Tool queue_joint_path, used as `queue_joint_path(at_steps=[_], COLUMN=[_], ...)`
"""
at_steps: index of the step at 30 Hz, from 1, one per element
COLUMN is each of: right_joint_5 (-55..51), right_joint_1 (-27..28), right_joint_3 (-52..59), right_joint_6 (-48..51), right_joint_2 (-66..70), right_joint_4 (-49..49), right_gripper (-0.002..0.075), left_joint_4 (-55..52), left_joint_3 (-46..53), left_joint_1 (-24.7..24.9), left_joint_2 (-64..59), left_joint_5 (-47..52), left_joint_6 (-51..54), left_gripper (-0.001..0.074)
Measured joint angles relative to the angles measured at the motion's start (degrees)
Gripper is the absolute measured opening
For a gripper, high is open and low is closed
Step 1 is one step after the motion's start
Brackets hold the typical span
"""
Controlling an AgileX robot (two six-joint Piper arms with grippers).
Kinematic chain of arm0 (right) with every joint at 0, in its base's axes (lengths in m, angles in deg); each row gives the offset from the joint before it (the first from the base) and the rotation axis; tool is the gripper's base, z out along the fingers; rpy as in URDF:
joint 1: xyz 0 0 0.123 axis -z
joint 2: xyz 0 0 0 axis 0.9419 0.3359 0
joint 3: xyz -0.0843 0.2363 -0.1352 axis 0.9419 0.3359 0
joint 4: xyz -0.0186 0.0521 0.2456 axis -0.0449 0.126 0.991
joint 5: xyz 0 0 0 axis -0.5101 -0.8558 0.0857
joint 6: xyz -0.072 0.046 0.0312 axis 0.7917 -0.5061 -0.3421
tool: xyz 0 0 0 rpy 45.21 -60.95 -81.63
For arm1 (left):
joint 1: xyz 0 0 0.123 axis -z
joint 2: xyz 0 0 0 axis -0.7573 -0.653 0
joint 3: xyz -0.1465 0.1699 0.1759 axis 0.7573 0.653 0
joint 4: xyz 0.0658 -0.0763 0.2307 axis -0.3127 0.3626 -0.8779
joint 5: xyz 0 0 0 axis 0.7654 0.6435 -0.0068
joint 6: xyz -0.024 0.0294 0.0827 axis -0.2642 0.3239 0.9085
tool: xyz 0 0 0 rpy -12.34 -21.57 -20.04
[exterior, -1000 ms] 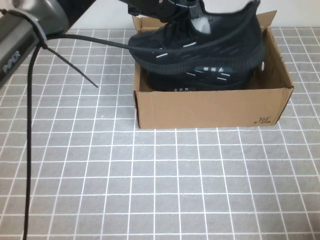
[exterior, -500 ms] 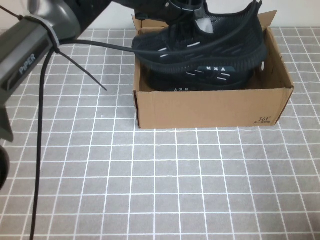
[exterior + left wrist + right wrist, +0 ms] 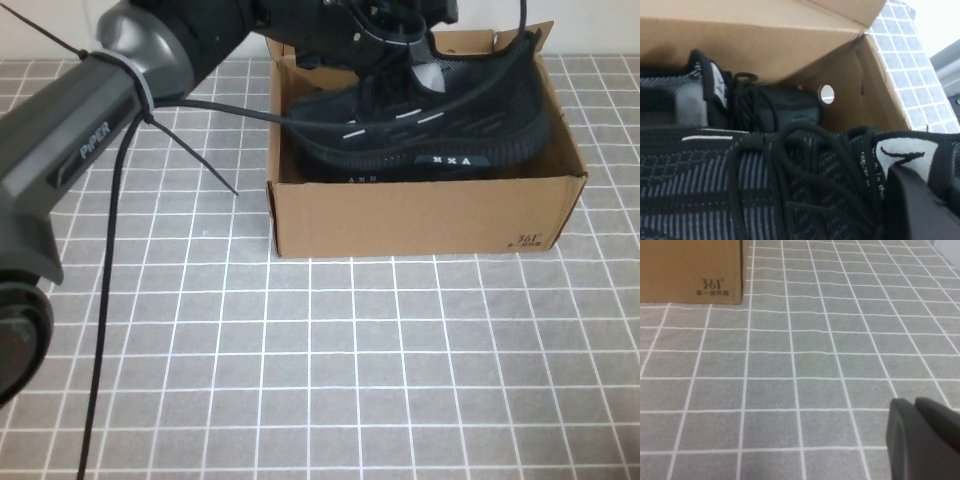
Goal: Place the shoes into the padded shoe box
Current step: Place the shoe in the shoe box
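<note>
The brown cardboard shoe box [image 3: 420, 215] stands open at the back of the table. One black knit sneaker [image 3: 325, 168] lies inside it. My left gripper [image 3: 400, 25] reaches over the box from the left and is shut on the tongue of the second sneaker [image 3: 450, 110], which rests tilted on top of the first, its heel at the box's right wall. In the left wrist view, the held sneaker [image 3: 790, 190] fills the foreground, my left gripper [image 3: 935, 175] pinches its tongue, and the other sneaker [image 3: 770, 107] lies behind it against the box wall [image 3: 765, 45]. My right gripper [image 3: 925, 440] is shut and empty, low over the mat.
A grey mat with a white grid [image 3: 330, 370] covers the table. The left arm's black cable [image 3: 110, 300] hangs down over the mat's left side. The box's logo corner [image 3: 712, 287] shows in the right wrist view.
My left arm has moved right and down, lowering the held sneaker from above the box onto the sneaker inside. The right arm has not visibly moved.
</note>
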Motion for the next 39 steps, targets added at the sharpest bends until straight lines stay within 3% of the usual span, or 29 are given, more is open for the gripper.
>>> queue_joint_path(at_steps=[39], right_joint_5=[0.0], right_joint_1=[0.0], right_joint_3=[0.0], right_joint_6=[0.0], right_joint_2=[0.0], right_joint_4=[0.1], right_gripper=[-0.0006], left_joint_4=[1.6], left_joint_3=[-0.5], left_joint_1=[0.2], left_joint_2=[-4.8], left_joint_5=[-5.9], left_joint_6=[1.3], left_gripper=[0.0000])
